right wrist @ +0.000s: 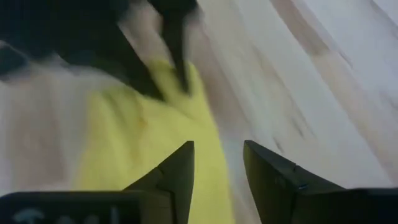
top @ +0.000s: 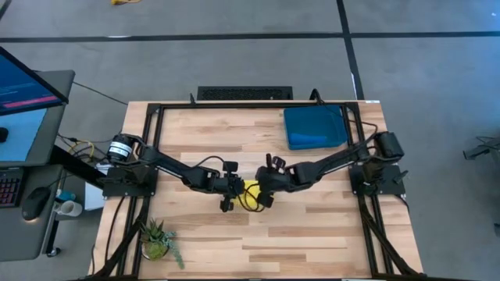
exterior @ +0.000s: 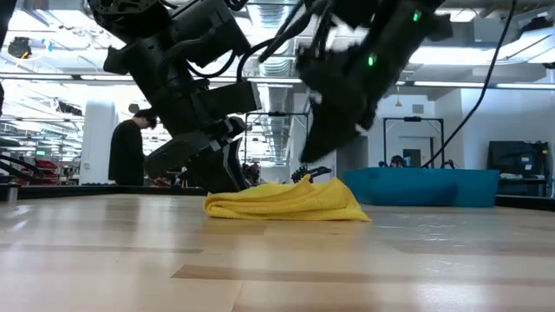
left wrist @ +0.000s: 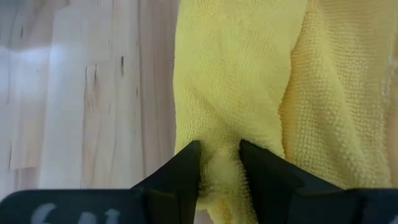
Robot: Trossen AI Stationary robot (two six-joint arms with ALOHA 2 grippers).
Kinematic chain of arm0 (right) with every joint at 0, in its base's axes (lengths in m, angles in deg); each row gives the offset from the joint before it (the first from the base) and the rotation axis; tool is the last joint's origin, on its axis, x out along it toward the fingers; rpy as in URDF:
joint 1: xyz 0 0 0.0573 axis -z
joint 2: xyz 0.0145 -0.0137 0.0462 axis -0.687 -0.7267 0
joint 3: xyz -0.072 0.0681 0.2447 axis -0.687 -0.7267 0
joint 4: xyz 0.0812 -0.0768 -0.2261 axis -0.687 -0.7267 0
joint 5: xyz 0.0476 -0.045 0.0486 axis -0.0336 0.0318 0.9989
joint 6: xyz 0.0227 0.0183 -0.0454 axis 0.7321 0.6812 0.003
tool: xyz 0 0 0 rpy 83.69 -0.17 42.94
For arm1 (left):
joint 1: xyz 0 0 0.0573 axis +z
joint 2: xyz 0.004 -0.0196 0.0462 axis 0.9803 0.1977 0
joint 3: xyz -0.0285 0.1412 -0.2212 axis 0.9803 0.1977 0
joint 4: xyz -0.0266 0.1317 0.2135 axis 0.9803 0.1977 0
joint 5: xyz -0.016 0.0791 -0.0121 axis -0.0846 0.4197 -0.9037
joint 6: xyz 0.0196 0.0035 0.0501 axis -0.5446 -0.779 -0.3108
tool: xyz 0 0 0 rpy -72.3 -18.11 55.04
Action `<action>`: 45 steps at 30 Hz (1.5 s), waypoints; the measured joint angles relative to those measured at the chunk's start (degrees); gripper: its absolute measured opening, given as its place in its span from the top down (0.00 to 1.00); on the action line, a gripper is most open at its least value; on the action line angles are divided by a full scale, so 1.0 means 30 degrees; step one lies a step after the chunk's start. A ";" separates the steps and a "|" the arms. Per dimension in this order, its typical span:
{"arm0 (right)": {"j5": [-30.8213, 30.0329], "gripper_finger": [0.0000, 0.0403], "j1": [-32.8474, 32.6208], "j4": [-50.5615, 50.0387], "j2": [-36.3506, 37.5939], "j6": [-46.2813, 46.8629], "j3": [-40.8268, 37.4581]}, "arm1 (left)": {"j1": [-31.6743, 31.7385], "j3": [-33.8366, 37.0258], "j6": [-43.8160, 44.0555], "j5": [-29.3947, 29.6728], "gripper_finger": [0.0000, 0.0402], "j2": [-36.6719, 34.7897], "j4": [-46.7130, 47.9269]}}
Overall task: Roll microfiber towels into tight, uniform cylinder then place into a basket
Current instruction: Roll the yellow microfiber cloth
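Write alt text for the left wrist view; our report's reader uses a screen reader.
The left gripper pinches a fold of the yellow towel between its two dark fingers. The towel lies bunched on the pale wooden table.

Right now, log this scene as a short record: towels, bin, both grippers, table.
yellow towel: bunched on the wooden table, mid-table, between the two grippers
blue towel: lying in the bin
bin: far right part of the table, apart from the yellow towel
left gripper: shut on a fold of the yellow towel, down at the table
right gripper: open, nothing between its fingers, just beside the yellow towel
rolling: yellow towel is a loose heap, not a cylinder
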 joint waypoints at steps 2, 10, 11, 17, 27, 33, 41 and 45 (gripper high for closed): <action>-0.0269 0.60 -0.0260 0.0932 0.0333 -0.0074 0.0012 | 0.0000 0.0009 0.0000 -0.0013 0.72 0.0000 -0.0065; -0.0057 0.64 -0.1012 0.3658 -0.1475 -0.0439 0.0000 | 0.0000 0.0016 -0.0010 -0.0057 0.72 0.0007 -0.0237; 0.0194 0.65 -0.1006 0.3977 -0.1829 -0.0438 0.0070 | 0.0000 0.0016 -0.0015 -0.0073 0.72 0.0015 -0.0213; 0.1191 0.69 -0.0814 0.3362 -0.2615 -0.0375 0.0073 | 0.0000 0.0016 -0.0007 -0.0080 0.72 0.0022 -0.0218; 0.0312 0.71 -0.0002 0.1596 -0.2535 0.0918 0.0146 | -0.0141 -0.0013 -0.0213 0.0974 0.72 0.0051 -0.0255; -0.1258 0.71 0.0008 0.1399 -0.2535 0.0932 0.0125 | -0.0429 0.0016 -0.0679 0.2239 0.72 0.0066 -0.0181; -0.1465 0.71 -0.0273 0.0235 -0.1601 0.0312 0.0095 | -0.0466 0.0023 -0.0724 0.2465 0.72 0.0062 -0.0088; -0.3255 0.71 -0.0871 -0.1755 0.0115 0.0255 0.0087 | -0.0466 0.0031 -0.0831 0.2565 0.72 0.0051 -0.0058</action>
